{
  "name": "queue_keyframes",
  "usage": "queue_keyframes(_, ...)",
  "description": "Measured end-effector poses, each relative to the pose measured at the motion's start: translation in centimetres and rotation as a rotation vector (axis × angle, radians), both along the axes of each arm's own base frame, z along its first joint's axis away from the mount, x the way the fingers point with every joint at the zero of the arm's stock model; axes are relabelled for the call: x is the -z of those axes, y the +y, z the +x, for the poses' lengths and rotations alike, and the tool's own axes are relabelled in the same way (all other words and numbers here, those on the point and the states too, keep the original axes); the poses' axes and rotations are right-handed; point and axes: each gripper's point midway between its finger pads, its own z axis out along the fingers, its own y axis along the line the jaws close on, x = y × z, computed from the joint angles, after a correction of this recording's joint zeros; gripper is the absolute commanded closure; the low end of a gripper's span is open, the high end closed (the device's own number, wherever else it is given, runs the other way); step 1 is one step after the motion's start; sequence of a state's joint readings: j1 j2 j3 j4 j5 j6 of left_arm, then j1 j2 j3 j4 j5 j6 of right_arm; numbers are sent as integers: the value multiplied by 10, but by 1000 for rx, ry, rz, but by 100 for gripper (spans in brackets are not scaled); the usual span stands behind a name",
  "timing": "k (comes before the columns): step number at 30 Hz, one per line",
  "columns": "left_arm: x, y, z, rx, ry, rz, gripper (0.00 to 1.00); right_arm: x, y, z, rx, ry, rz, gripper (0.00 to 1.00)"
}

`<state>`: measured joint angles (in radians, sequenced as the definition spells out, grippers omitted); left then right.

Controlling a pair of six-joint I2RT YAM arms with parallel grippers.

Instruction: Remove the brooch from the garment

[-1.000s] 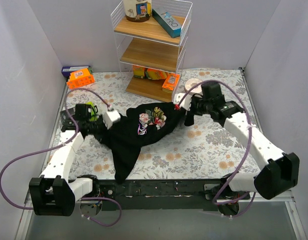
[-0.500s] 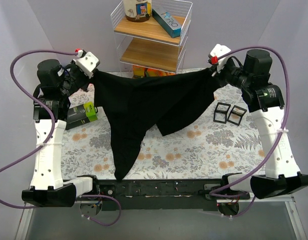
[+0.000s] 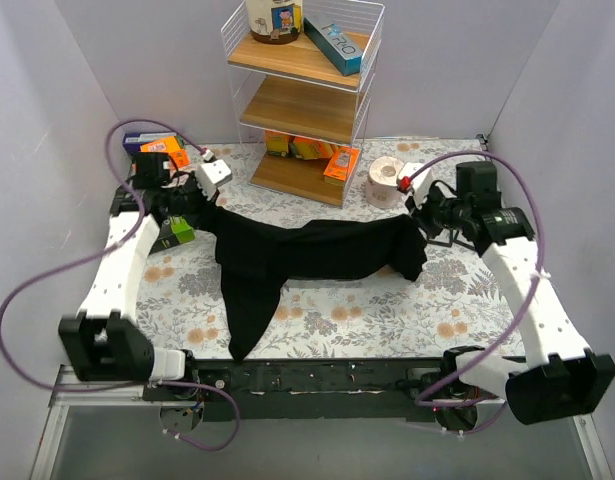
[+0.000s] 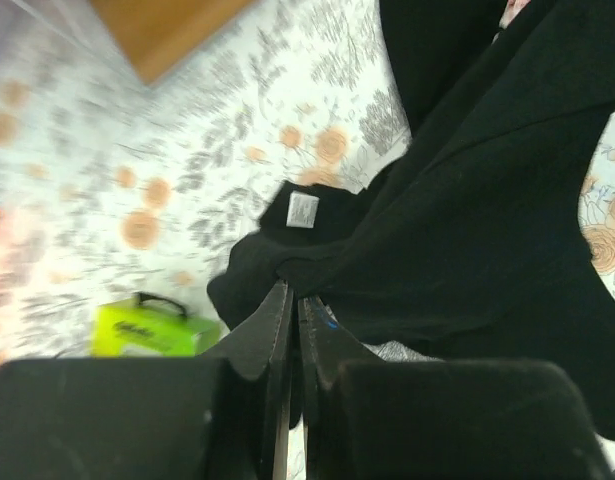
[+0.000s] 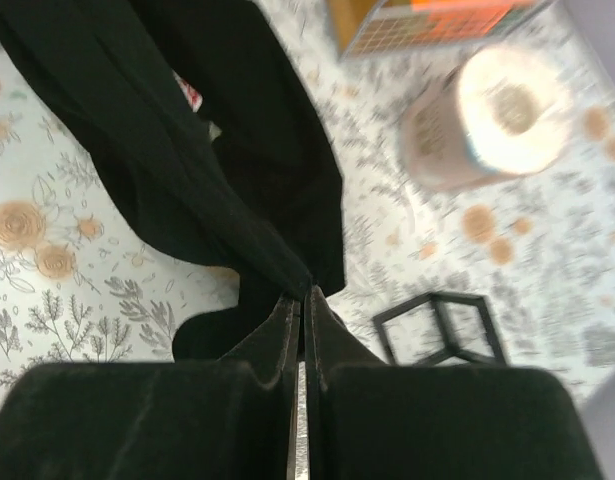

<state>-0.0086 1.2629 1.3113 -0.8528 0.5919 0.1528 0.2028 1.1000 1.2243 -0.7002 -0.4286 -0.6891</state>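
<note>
The garment [image 3: 317, 250], a black T-shirt, is held stretched in a band above the table, plain black side up, with one end trailing toward the near edge. My left gripper [image 3: 209, 203] is shut on its left end, also seen in the left wrist view [image 4: 290, 290] next to a white label [image 4: 302, 208]. My right gripper [image 3: 419, 212] is shut on its right end; the right wrist view [image 5: 304, 292] shows the fold pinched there. A small red-and-white patch [image 5: 190, 93] peeks between folds; I cannot tell what it is. The brooch is not visible.
A wire shelf with wooden boards [image 3: 307, 100] stands at the back with orange packets at its foot. A paper roll [image 3: 385, 180] sits near the right gripper. A black wire cube [image 5: 442, 325] lies just right of it. A green packet [image 3: 177, 232] and an orange box [image 3: 162, 150] lie at the left.
Both arms have come down from holding the shirt stretched high in the air. The shirt now hangs between my grippers, with the rose print out of sight.
</note>
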Motion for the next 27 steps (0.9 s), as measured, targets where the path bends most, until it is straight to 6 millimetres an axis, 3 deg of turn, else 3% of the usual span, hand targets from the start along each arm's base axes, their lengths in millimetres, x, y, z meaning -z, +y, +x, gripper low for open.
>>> queue_keyframes(3, 61, -4, 29, 3, 168, -27, 68, 54, -2, 11, 19, 141, -36, 99)
queue_keyframes(4, 81, -6, 38, -6, 227, -40, 52, 69, -4, 14, 28, 182, -45, 99)
queue_keyframes(5, 99, -6, 47, -19, 285, -50, 44, 79, -5, 18, 38, 210, -50, 99)
queue_keyframes(8, 136, -5, 64, -114, 421, -86, 42, 102, -6, 34, 68, 260, -51, 99)
queue_keyframes(10, 142, -2, 62, -200, 479, -103, 40, 110, -6, 41, 80, 269, -49, 99)
queue_keyframes(12, 130, 4, 60, -286, 468, -135, 39, 113, -6, 43, 89, 269, -48, 99)
queue_keyframes(15, 103, 16, 32, -409, 422, -178, 41, 114, -6, 45, 96, 254, -41, 99)
queue_keyframes(18, 89, 23, 2, -485, 398, -207, 43, 121, -7, 41, 100, 262, -37, 99)
queue_keyframes(21, 107, 25, -15, -547, 471, -211, 42, 128, -7, 34, 105, 283, -35, 99)
queue_keyframes(26, 166, 28, -20, -663, 691, -184, 38, 127, -7, 30, 107, 284, -28, 99)
queue_keyframes(27, 168, 28, -20, -668, 697, -182, 38, 127, -8, 30, 107, 283, -28, 99)
